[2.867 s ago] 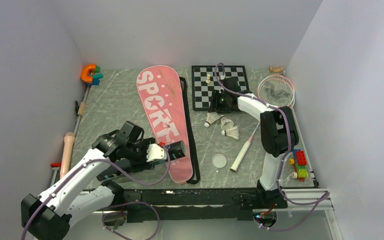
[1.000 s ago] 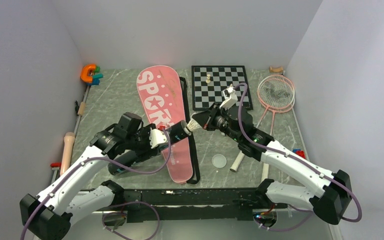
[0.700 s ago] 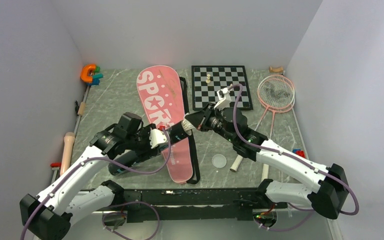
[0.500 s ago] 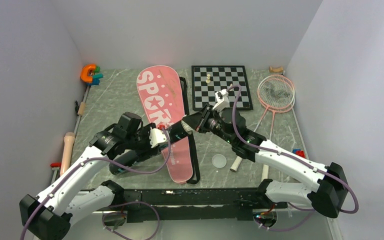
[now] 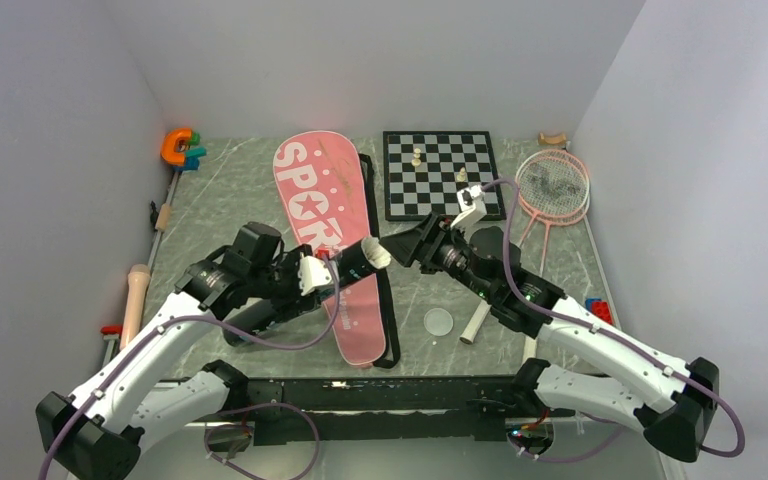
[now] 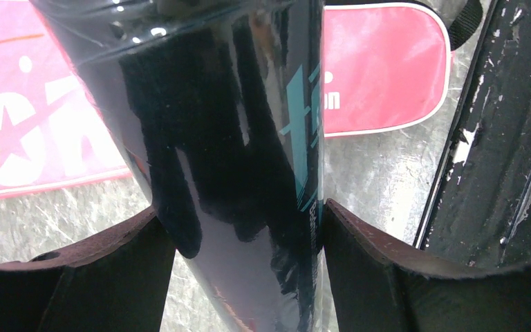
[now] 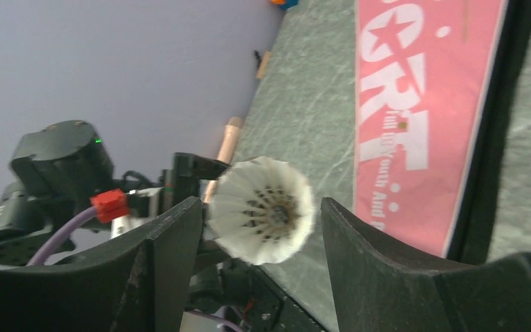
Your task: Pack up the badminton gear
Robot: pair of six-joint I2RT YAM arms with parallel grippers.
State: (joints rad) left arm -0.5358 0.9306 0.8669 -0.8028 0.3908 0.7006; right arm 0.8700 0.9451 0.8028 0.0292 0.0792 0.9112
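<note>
My left gripper [image 5: 310,283] [image 6: 240,221] is shut on the long black tube [image 5: 280,305] [image 6: 235,138] and holds it tilted above the pink "SPORT" bag [image 5: 322,215] [image 6: 380,76] [image 7: 415,104]. A white feather shuttlecock [image 5: 379,252] [image 7: 266,211] sits in the tube's open upper end. My right gripper [image 5: 407,248] [image 7: 261,207] stands open just right of that end, its jaws just clear of the feather skirt. Two pink-framed rackets [image 5: 552,183] lie at the back right, one white handle [image 5: 480,320] reaching forward.
A chessboard [image 5: 400,200] with pale pieces lies behind my right gripper. An orange C-shaped toy [image 5: 174,146] is at the back left, toy bricks [image 5: 597,306] at the right edge. A clear round lid [image 5: 439,321] lies near the racket handle. A wooden peg [image 5: 137,285] rests along the left edge.
My right gripper brought the shuttlecock to the tube's mouth, pushed it in, then opened and drew back a little to the right. The left gripper held the tube steady.
</note>
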